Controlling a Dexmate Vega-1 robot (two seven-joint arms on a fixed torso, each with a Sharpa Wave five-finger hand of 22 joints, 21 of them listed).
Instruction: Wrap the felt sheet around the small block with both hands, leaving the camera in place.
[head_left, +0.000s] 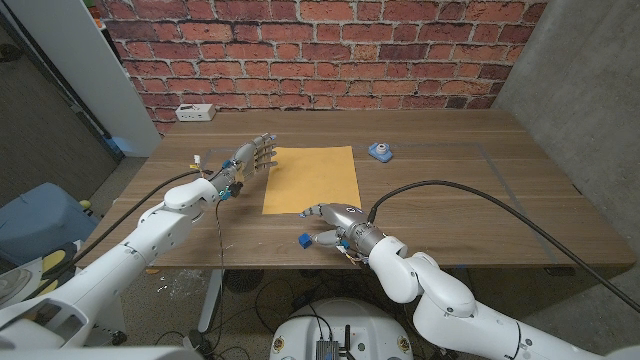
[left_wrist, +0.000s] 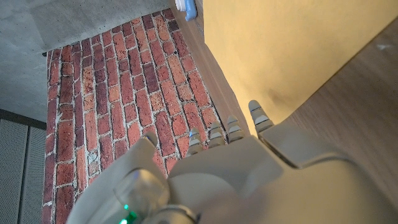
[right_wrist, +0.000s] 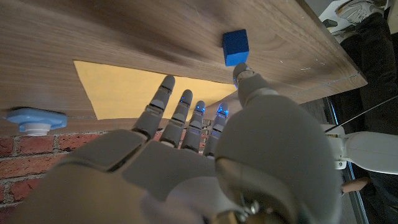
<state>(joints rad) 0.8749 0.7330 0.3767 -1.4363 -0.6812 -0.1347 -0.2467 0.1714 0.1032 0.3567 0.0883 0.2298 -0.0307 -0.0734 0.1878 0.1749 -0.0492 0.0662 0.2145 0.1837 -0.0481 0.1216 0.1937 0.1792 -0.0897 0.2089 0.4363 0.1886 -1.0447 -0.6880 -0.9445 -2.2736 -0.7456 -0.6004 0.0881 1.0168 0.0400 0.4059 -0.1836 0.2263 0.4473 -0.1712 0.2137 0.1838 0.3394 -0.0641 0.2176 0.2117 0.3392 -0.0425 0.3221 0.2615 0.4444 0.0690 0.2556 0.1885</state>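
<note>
Flat rectangular mustard-yellow felt sheet (head_left: 311, 180) lies spread on the wooden tabletop (head_left: 450, 190), approx. centre. Small blue cube block (head_left: 303, 240) sits on bare wood just off the sheet's near edge, not on the felt. Small light-blue round camera (head_left: 380, 152) rests near the sheet's far right corner, apart from it. Left robot hand (head_left: 247, 160) at the sheet's left edge, fingers straight & apart, holding nothing. Right robot hand (head_left: 330, 226) over the near edge next to the block, fingers spread, nothing gripped; contact w/ block unclear.
</note>
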